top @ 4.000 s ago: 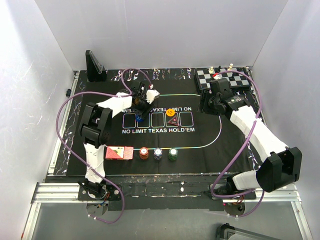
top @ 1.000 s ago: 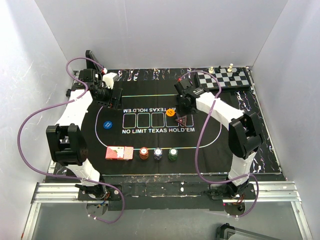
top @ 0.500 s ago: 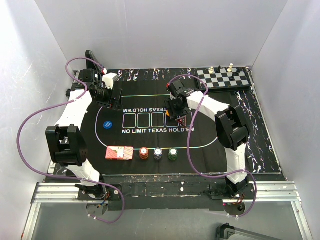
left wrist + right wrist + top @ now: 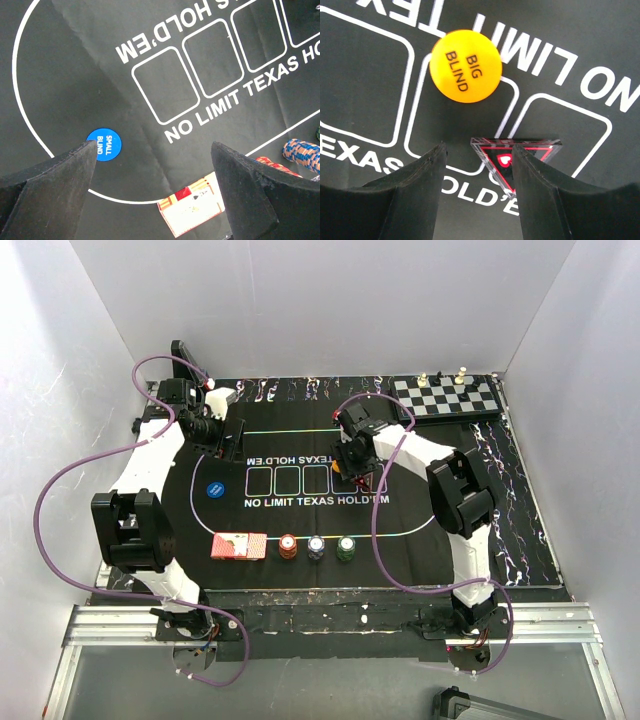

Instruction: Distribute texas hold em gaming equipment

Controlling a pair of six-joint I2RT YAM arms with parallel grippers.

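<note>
In the right wrist view a yellow BIG BLIND disc (image 4: 465, 65) lies flat on the mat. Just below it lies a dark triangular marker (image 4: 506, 159) with a red heart. My right gripper (image 4: 477, 149) is open and low over the marker; the marker's left corner lies between the jaws, and the right finger (image 4: 540, 185) covers its other side. My left gripper (image 4: 152, 147) hangs open and empty above the mat. Below it lie a blue SMALL BLIND disc (image 4: 104, 144) and a red card box (image 4: 195, 202). Three chip stacks (image 4: 316, 547) stand beside the card box (image 4: 239, 545).
A chessboard (image 4: 447, 395) with pieces sits at the back right corner. A black stand (image 4: 188, 365) rises at the back left, near my left gripper (image 4: 225, 435). The black felt mat (image 4: 420, 495) covers the middle of the table. Purple cables loop over both arms.
My right gripper has moved left and down over the triangular marker, its jaws narrowing slightly. Before that, the left arm left the blue disc at the mat's left end; it has held still since.
</note>
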